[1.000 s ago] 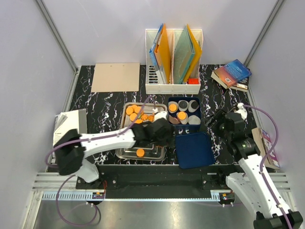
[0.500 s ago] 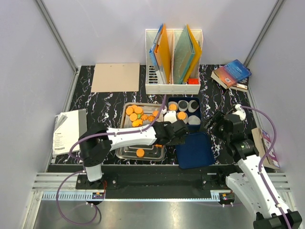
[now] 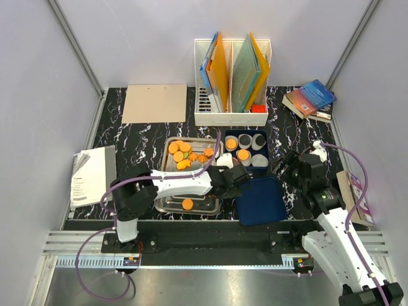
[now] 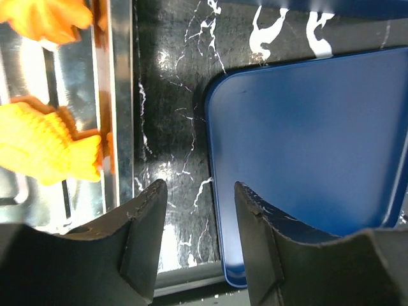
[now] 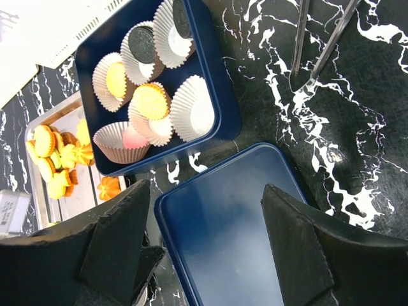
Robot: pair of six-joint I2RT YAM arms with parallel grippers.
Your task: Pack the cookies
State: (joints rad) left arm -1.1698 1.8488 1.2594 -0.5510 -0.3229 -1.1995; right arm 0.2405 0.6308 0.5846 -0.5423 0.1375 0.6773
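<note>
Several orange cookies lie at the far end of a metal tray, and one lies alone near its front. The left wrist view shows two of them beside the tray rim. A blue box holds white paper cups, some with cookies: orange, black and pink. Its blue lid lies flat in front. My left gripper is open and empty, low over the gap between tray and lid. My right gripper is open and empty above the lid.
Metal tongs lie on the black marble table right of the box. A white file holder stands behind the box, with a board to its left, books at the back right and a notebook at the left edge.
My left gripper has lowered over the gap beside the blue lid. My right arm has shifted only slightly.
</note>
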